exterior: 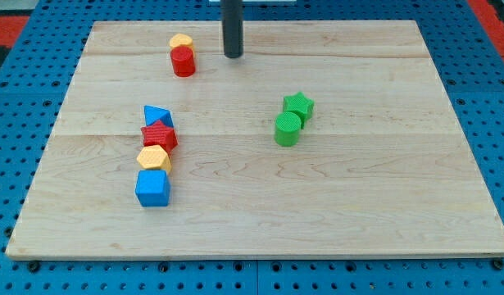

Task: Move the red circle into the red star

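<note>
**Hovering by the red circle, tip at the board's top**

Standing near the view's top, my tip (pixel 233 56) is touching down on the wooden board (pixel 358 213), just to the view's right of the red circle (pixel 183 61) and apart from it. There are no jaws on this rod, so nothing is being grasped or released. The red circle is sitting near the board's upper left, touching a small yellow block (pixel 181 41) just behind it. The red star (pixel 159 135) is lying well below the circle, in a column on the view's left: a blue triangle (pixel 158 115) is touching it from above, a yellow hexagon (pixel 153 157) from below, and a blue cube (pixel 152 188) is ending the row. To the view's right of centre, a green star (pixel 299 106) and a green cylinder (pixel 288 129) are resting against each other, well apart from my tip.
</note>
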Controlling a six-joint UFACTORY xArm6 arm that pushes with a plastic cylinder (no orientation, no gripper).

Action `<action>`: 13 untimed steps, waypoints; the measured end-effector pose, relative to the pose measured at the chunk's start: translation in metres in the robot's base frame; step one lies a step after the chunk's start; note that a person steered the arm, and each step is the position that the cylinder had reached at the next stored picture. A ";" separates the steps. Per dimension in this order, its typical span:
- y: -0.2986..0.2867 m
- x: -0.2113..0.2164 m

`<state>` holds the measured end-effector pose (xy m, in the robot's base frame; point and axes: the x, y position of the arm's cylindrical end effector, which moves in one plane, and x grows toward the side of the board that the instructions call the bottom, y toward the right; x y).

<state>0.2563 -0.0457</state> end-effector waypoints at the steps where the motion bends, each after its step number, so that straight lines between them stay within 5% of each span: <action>1: -0.046 0.012; 2: -0.064 0.050; 5: -0.130 0.066; 7: -0.177 0.128; 9: -0.206 0.097; 10: -0.231 0.142; 13: -0.148 0.174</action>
<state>0.4307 -0.1939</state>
